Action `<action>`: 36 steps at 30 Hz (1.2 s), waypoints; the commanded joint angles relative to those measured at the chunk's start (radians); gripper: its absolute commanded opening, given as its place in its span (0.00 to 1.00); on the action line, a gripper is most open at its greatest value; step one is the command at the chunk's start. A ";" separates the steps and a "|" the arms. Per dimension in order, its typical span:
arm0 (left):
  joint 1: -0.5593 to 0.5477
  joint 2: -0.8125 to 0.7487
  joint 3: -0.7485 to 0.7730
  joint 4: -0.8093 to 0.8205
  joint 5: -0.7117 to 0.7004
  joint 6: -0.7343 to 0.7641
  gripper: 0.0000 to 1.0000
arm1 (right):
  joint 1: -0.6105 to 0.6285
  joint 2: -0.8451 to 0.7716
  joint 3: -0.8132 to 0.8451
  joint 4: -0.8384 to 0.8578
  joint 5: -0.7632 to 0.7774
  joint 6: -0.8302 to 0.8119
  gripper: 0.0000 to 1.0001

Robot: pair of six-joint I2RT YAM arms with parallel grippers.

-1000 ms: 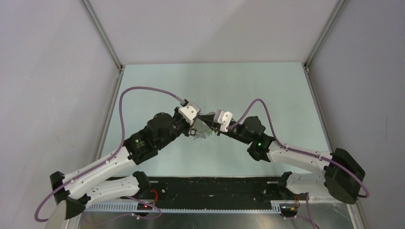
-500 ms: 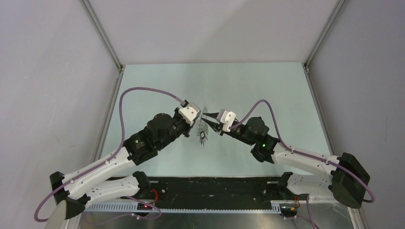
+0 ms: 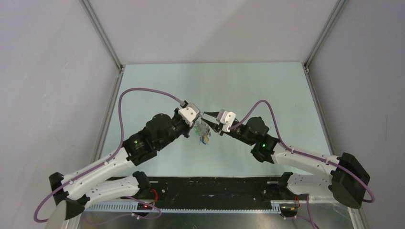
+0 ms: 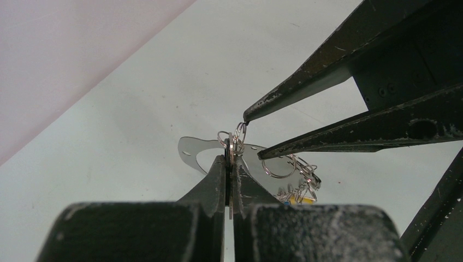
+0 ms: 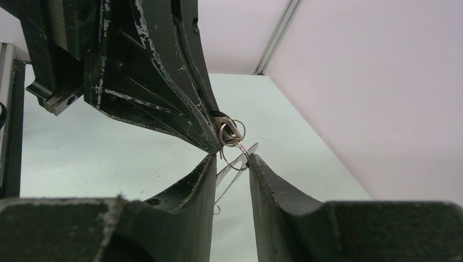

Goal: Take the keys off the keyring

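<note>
**While the left holds the rings, the right lines up to free a key**

Where the two arms meet above the bench (image 3: 248, 86), the left gripper (image 4: 229, 158) has its fingers pressed together on a cluster of small silver wire rings (image 4: 236, 143). The keys (image 4: 299, 188) dangle just beyond the rings, clear of the bench, near a flat silver tag (image 4: 191, 148). Which loop is the main keyring I cannot tell. The right gripper (image 4: 253, 136) reaches in with its fingers narrowly apart. One tip touches a ring and the other sits just beneath, gripping nothing. The step in hand looks like singling out one ring or key. The next move probably calls for a fine pinch on one loop. A pull against the left's hold would follow, without dragging the whole bunch.
</note>
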 commanded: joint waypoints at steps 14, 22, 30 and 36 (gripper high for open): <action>-0.008 -0.036 -0.003 0.067 0.043 0.034 0.00 | -0.036 0.001 0.024 -0.004 -0.148 -0.020 0.36; -0.008 -0.046 -0.005 0.066 0.039 0.039 0.00 | -0.035 0.000 0.033 -0.036 -0.182 -0.019 0.14; -0.009 -0.050 -0.006 0.067 0.018 0.039 0.00 | -0.041 -0.048 0.031 -0.118 -0.176 -0.003 0.00; -0.010 -0.048 -0.006 0.067 0.018 0.042 0.00 | -0.049 -0.100 0.016 -0.101 -0.180 0.035 0.00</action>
